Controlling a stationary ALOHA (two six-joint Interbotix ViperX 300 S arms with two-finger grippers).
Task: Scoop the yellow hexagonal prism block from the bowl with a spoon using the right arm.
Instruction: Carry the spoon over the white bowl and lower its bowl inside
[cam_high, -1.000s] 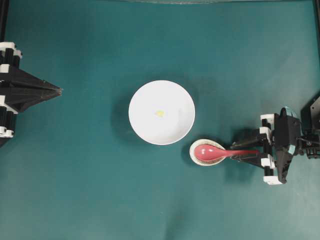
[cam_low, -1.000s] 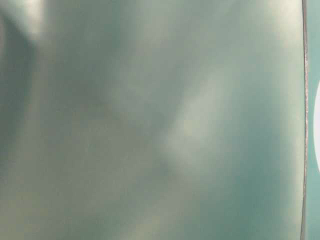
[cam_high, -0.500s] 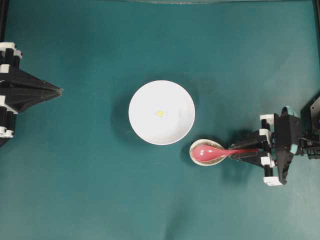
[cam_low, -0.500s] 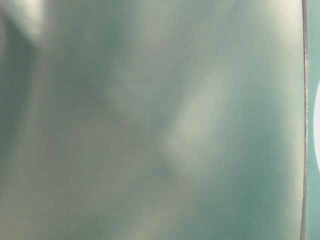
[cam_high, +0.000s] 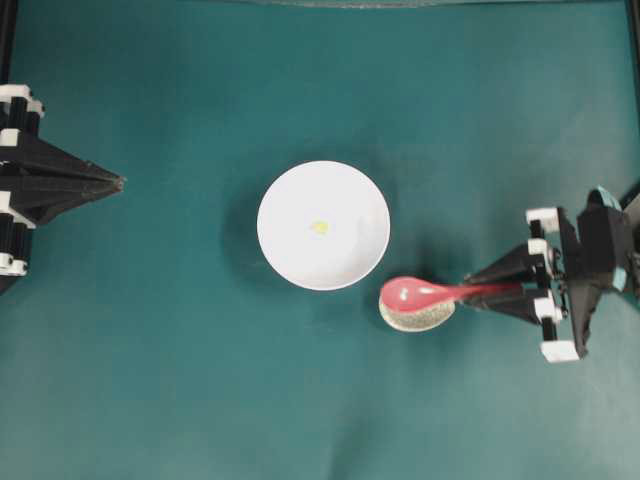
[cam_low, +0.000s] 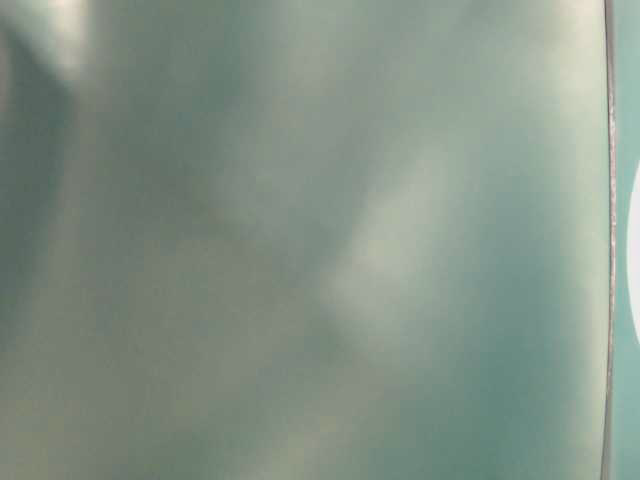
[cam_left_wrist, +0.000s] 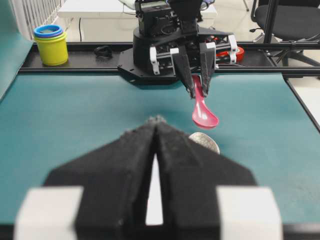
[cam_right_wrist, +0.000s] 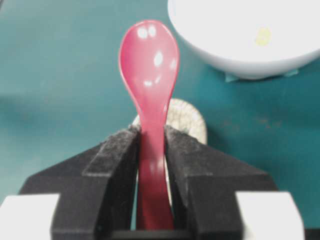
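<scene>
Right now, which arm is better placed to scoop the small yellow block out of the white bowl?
Right. Its tool already grips the glossy pink-red spoon beside the round white bowl; the left tool is shut, empty and far away.

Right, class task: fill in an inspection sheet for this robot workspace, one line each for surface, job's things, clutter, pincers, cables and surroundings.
Surface: teal tabletop, no spills seen.
Job's things: white bowl near the middle holds the yellow block; pink-red spoon is lifted above the speckled spoon rest.
Clutter: nothing seen on the tabletop.
Pincers: right pincer shut on the spoon's handle; left pincer shut, holding nothing, away from the bowl.
Cables: a small black coil on the far ledge, possibly a cable.
Surroundings: yellow cup stack with a blue rim behind the table; chair base beyond.
</scene>
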